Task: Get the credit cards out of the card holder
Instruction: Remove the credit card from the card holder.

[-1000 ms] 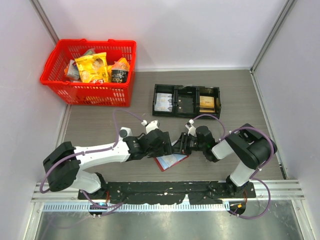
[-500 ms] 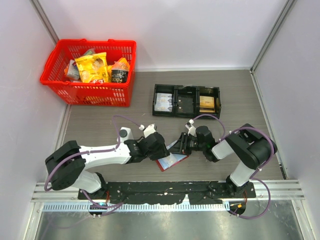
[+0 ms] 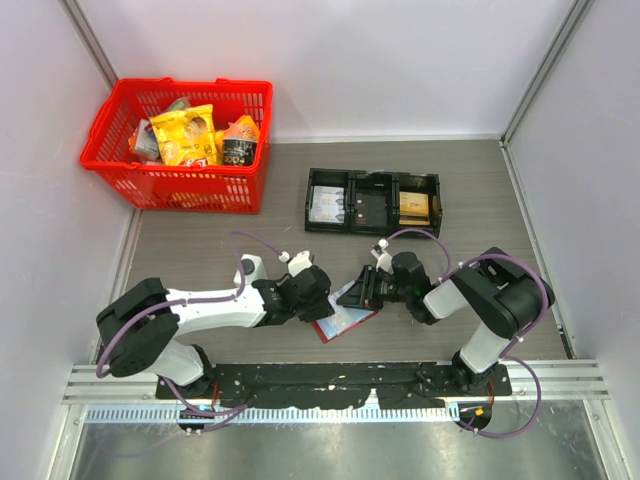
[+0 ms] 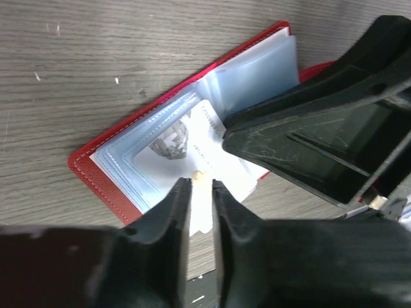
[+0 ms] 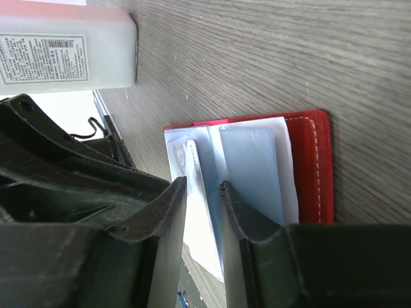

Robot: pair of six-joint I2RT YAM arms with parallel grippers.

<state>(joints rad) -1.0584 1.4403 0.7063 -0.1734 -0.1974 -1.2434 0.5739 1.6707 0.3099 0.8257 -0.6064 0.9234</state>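
The red card holder (image 3: 343, 322) is laid open on the table (image 4: 96, 58) near the front edge, right between the two arms. Its clear sleeves look to be pinched by the right gripper (image 5: 202, 192), jaws drawn narrow around the leaves, so the wallet is pinned down. The left gripper (image 4: 200, 192) is parked at the lower edge of a sleeve with a pale credit card (image 4: 183, 131) in it. Its jaws are nearly together over a whitish edge, but whether that edge is actually clamped can't be told tbh. What could go wrong: sleeve plastic might get grabbed along with the card, so the whole wallet gets dragged, or the thin card could be lost if only a corner is caught
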